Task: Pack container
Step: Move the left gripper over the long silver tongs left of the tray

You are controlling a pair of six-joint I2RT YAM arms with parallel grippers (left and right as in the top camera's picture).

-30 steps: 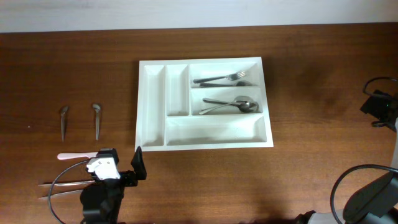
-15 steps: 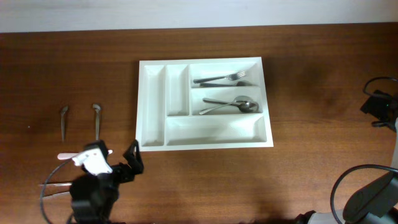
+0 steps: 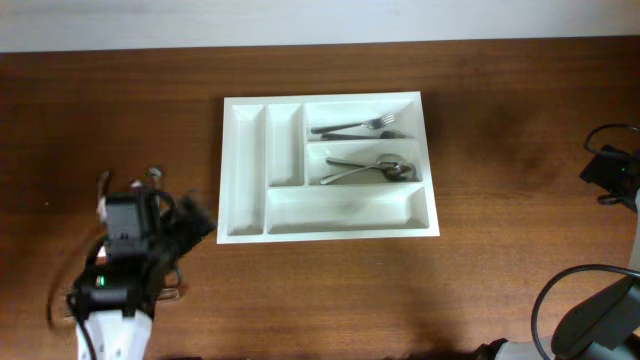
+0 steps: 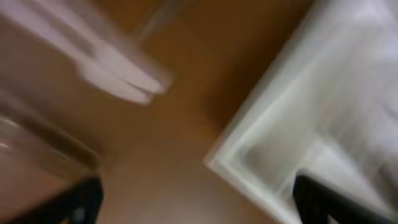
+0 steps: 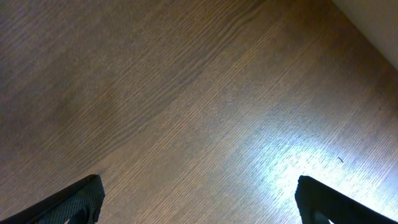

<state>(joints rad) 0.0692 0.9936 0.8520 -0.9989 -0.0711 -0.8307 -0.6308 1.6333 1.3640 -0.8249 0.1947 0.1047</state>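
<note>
The container (image 3: 340, 210), a white five-compartment cutlery tray, lies mid-table; forks (image 3: 355, 127) are in its upper right compartment and spoons (image 3: 375, 170) in the one below. My left gripper (image 3: 185, 222) hovers just left of the tray's front left corner, blurred by motion. In the left wrist view the left gripper (image 4: 199, 205) stands open and empty over bare wood, with the tray corner (image 4: 298, 124) to its right and a pale utensil handle (image 4: 118, 81) ahead on its left. In its own view the right gripper (image 5: 202, 202) stands open over bare wood, holding nothing.
Two loose metal utensils (image 3: 103, 182) (image 3: 153, 173) lie on the table left of the tray, partly behind my left arm. Metal tongs (image 3: 170, 293) lie near the front left edge. My right arm (image 3: 610, 172) sits at the far right edge with cables below it.
My left arm has swung from the front edge back and to the left, and now covers the pink-handled utensil. The right arm and the tray have not moved.
</note>
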